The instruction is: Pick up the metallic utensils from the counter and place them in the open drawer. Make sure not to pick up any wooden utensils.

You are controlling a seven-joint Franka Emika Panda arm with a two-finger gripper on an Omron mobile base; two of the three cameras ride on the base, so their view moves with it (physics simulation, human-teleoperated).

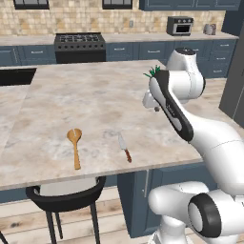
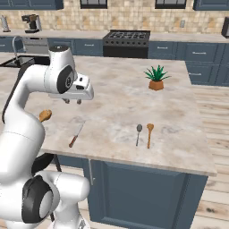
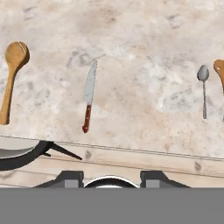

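Four utensils lie along the near edge of the beige marbled stone counter (image 2: pixel 129 96). Left of the silver-bladed knife with the reddish-brown handle (image 3: pixel 89 96) is a tan wooden spoon (image 3: pixel 11 75); well to the knife's right, the hand view and right base view add a small grey metal spoon (image 3: pixel 203 89) beside another wooden spoon (image 2: pixel 150 134). The two-finger gripper (image 2: pixel 73 101) hangs above the counter behind the knife, fingers slightly apart, holding nothing.

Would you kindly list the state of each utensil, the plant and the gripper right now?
knife: flat on the counter, untouched
metal spoon: flat on the counter, untouched
left wooden spoon: flat, untouched
right wooden spoon: flat beside the metal spoon
potted plant: upright
gripper: above the counter, jaws apart, holding nothing
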